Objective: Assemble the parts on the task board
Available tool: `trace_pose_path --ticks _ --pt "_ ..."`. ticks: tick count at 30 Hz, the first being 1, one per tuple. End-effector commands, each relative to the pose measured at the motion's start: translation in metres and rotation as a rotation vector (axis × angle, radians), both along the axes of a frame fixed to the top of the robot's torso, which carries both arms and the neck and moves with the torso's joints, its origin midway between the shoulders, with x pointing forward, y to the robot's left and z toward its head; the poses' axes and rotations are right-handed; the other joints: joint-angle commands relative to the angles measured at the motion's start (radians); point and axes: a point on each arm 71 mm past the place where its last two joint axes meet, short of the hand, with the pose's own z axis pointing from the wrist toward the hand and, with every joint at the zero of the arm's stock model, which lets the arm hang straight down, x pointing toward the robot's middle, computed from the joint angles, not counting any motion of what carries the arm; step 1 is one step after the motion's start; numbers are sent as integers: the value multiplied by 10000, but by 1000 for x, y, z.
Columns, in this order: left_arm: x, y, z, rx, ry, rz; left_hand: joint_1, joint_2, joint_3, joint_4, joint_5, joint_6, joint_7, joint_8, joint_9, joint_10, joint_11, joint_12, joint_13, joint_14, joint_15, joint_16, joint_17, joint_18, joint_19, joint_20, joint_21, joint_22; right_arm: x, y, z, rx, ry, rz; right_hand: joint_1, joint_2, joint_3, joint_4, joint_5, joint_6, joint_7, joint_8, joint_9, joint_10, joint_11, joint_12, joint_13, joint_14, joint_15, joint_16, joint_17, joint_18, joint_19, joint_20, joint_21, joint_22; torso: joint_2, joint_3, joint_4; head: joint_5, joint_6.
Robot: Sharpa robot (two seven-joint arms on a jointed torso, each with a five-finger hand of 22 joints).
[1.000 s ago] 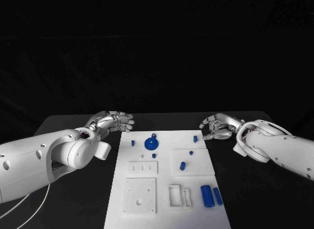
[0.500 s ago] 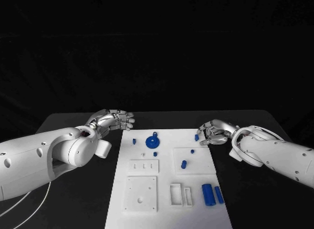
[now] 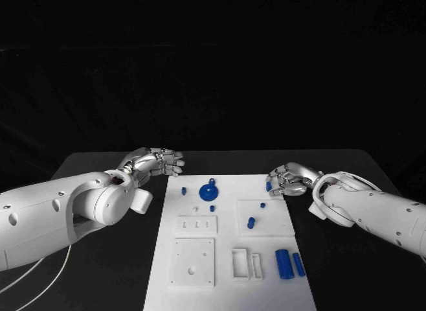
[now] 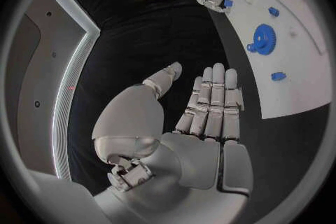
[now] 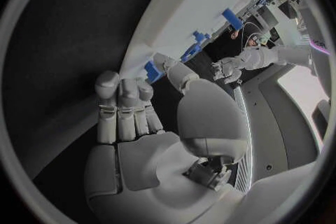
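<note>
Right hand (image 3: 289, 179), fingers curled and thumb touching a small blue peg (image 3: 268, 186) at the white board's (image 3: 227, 259) far right edge, grasp unclear: best pinched squarely before lifting; left hand (image 3: 157, 162) empty, fingers loosely curled over the worktop (image 3: 101, 168).

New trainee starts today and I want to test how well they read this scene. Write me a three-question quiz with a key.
1. True or false: the left hand rests on the task board.
2. Which hand is at the small blue peg on the board's far right edge? A) left B) right
3. Fill in: the blue gear lies toward the board's ____ end.

Key: 1 false, it is over the black table beside the board; 2 B, the right hand; 3 far.
</note>
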Motion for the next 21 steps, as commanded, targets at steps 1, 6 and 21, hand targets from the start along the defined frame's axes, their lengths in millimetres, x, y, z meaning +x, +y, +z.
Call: trace_pose_path --ticks 1,6,21 --pt "-1 -2 1 -63 -96 -200 -63 5 35 20 -1 48 134 -38 11 30 -3 27 3 43 -20 -47 13 201 -96 4 37 172 -1 -1 -4 9 78 -35 9 104 141 3 -220 132 34 86 -10 22 -16 72 -20 79 6 22 18 999 81 -32 -47 122 -3 -3 12 -3 -19" --pt "-1 -1 1 -59 -97 -188 -62 6 35 19 -1 48 134 -40 13 30 -3 27 2 43 -20 -47 13 201 -97 4 37 172 -1 -1 -4 19 24 -66 34 196 425 67 -807 445 28 234 25 63 -20 108 -41 126 2 29 47 999 125 -43 -38 135 -6 -1 3 8 -13" --pt "-1 1 1 -47 -79 -170 -53 5 38 10 -2 48 134 -43 18 30 -3 27 0 42 -20 -48 14 201 -100 3 38 172 -2 6 -6 49 142 134 -18 245 979 158 -1327 1141 -201 570 213 155 -239 146 -81 222 -205 26 100 999 214 -73 26 170 -3 15 -5 15 -23"
